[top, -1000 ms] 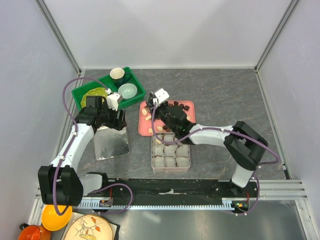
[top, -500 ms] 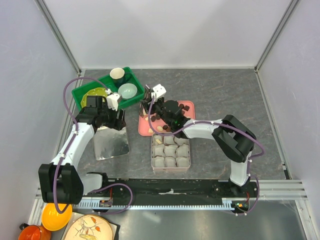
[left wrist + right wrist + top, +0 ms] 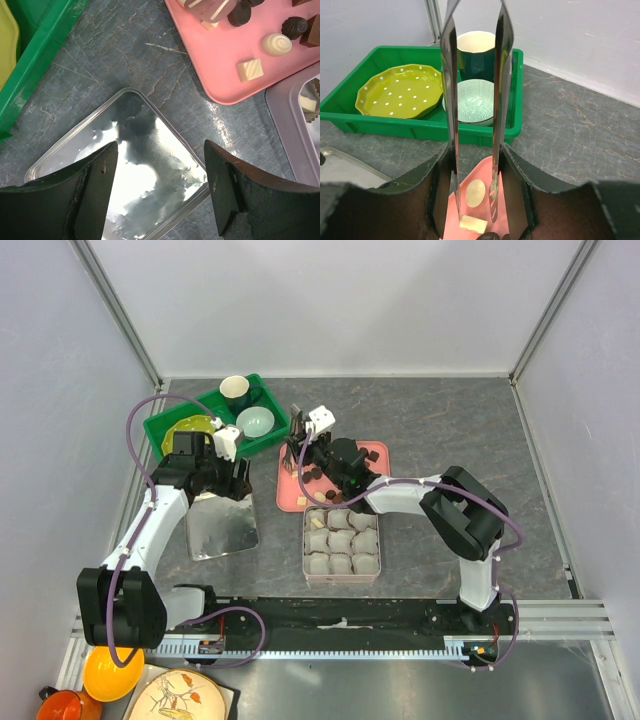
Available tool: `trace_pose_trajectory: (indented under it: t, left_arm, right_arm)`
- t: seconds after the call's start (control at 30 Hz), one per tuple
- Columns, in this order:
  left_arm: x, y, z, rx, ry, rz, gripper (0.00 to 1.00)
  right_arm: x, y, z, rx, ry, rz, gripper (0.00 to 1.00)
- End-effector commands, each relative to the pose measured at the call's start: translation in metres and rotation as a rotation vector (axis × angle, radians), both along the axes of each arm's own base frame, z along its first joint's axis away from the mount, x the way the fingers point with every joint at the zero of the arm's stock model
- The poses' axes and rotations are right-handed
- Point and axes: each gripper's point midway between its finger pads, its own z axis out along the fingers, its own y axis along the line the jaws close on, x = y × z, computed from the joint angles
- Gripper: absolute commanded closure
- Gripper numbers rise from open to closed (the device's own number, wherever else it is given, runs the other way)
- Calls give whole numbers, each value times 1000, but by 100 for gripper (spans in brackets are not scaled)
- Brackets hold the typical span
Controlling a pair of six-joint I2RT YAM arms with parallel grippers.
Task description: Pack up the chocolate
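Note:
The chocolate (image 3: 318, 472), dark brown and cream pieces, lies on a pink tray (image 3: 374, 453). A tin (image 3: 341, 543) of grey paper cups stands in front of it, with cream pieces in its rear cups. My right gripper (image 3: 308, 460), part open, holds metal tongs (image 3: 451, 100), whose blades stand apart with nothing between them. They hover over a round cream piece (image 3: 475, 193) and a blocky one (image 3: 473, 224) at the tray's left end (image 3: 486, 170). My left gripper (image 3: 160, 190) hangs open over a shiny lid (image 3: 125, 165).
A green bin (image 3: 165, 430) at the back left holds a yellow-green plate (image 3: 400, 91), a striped bowl (image 3: 476, 102) and a dark cup (image 3: 476, 50). The lid (image 3: 222, 528) lies left of the tin. Grey walls close in both sides and the back.
My right arm has shifted slightly over the tray's left end, and the tongs' blades have spread. The left arm has not moved.

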Motion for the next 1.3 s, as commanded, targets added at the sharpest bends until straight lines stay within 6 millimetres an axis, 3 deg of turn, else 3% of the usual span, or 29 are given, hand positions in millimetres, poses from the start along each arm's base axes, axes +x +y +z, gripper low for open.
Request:
trace_pose_trajectory:
  t: [0.0, 0.37, 0.6, 0.83, 1.0, 1.17, 1.23, 1.27]
  left_arm:
    - [8, 3, 13, 10, -58, 1, 24]
    - [7, 3, 12, 14, -61, -3, 24]
    - [5, 4, 12, 20, -63, -4, 24]
    - [4, 3, 8, 16, -56, -8, 24]
    - [6, 2, 10, 13, -63, -4, 23]
    - [27, 14, 14, 48, -84, 79, 24]
    - [41, 17, 25, 51, -106, 108, 24]
    - [45, 17, 22, 51, -93, 115, 24]
  right_arm:
    - [8, 10, 38, 83, -88, 15, 52]
    - [18, 19, 32, 101, -83, 18, 51]
    - [28, 23, 14, 84, -60, 4, 51]
    - [24, 15, 5, 81, -39, -2, 58]
    - [21, 15, 9, 86, -41, 16, 61]
    - [10, 14, 13, 95, -39, 52, 63]
    - [5, 10, 9, 97, -31, 59, 65]
    - [1, 10, 17, 107, -43, 70, 67]
